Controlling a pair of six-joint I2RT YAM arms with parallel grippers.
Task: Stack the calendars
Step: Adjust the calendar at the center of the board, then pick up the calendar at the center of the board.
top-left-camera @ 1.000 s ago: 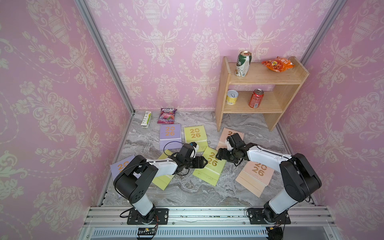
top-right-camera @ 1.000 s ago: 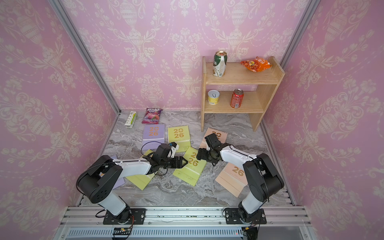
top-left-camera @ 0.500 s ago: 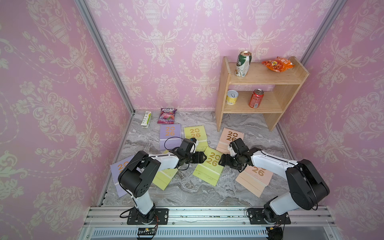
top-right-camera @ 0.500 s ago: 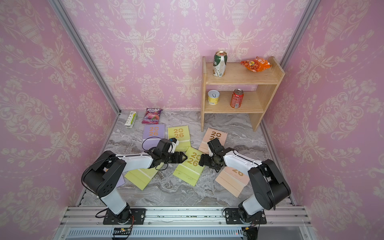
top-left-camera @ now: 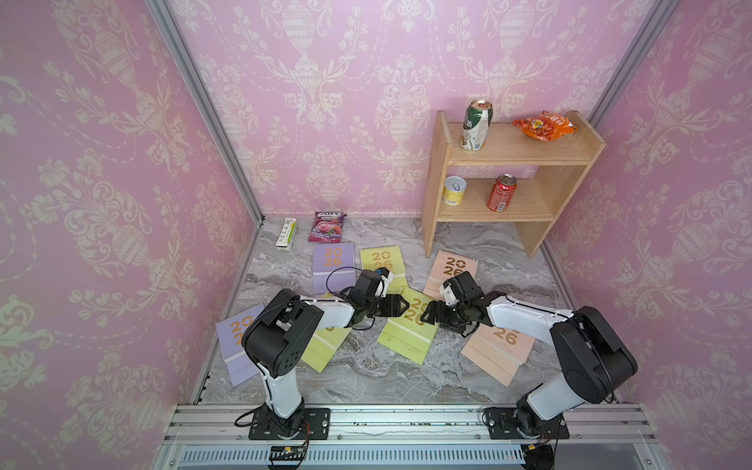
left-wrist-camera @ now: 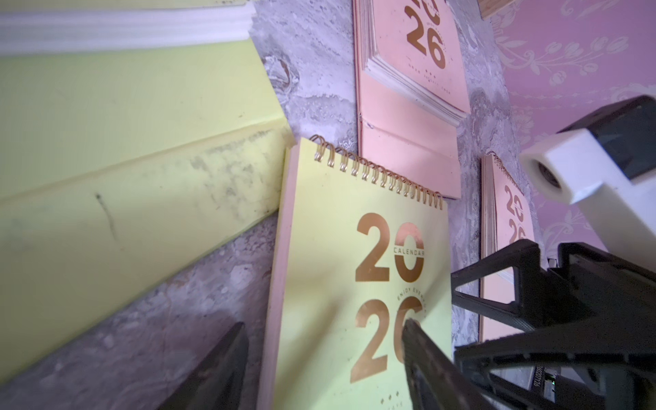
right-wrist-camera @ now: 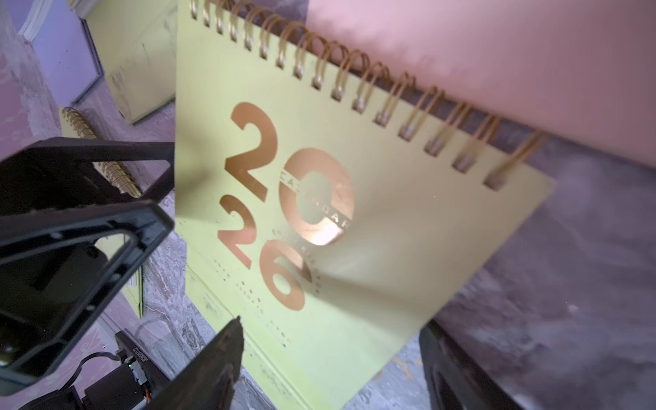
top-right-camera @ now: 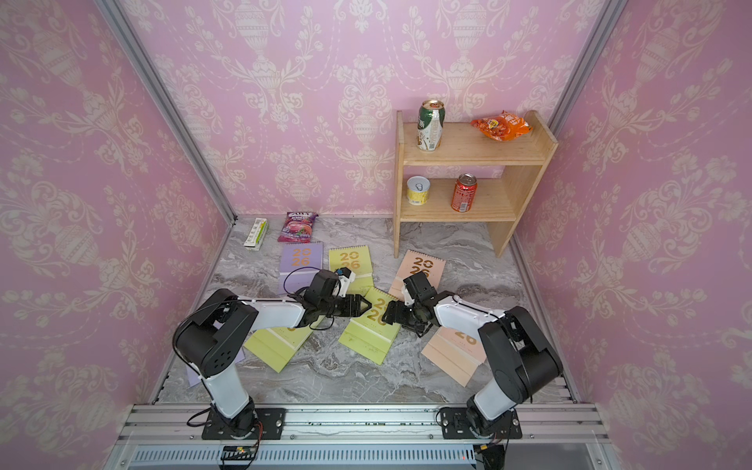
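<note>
The middle yellow-green calendar (top-left-camera: 407, 333) lies flat on the marble table (top-left-camera: 366, 378), its gold spiral toward the back wall. Both my grippers meet over its spiral end.

My left gripper (top-left-camera: 402, 305) reaches in from the left. Its jaws stand apart and empty, with one finger (left-wrist-camera: 422, 355) over the gold "26" on the cover and the other off the calendar's edge, over bare marble.

My right gripper (top-left-camera: 428, 315) comes from the opposite side, jaws spread wide and empty. The cover shows between them in the right wrist view. I cannot tell whether any fingertip touches the paper.

Six more calendars lie singly around it:
- **Back row:** the back lilac calendar (top-left-camera: 333, 264), back yellow-green calendar (top-left-camera: 382, 260) and back peach calendar (top-left-camera: 453, 264).
- **Under my left arm:** the front yellow-green calendar (top-left-camera: 325, 350) and front lilac calendar (top-left-camera: 236, 350).
- **Under my right arm:** the front peach calendar (top-left-camera: 500, 354).

Farther back, a purple snack pouch (top-left-camera: 327, 227) lies by the wall, and a wooden shelf (top-left-camera: 512, 148) stands in the right corner.
</note>
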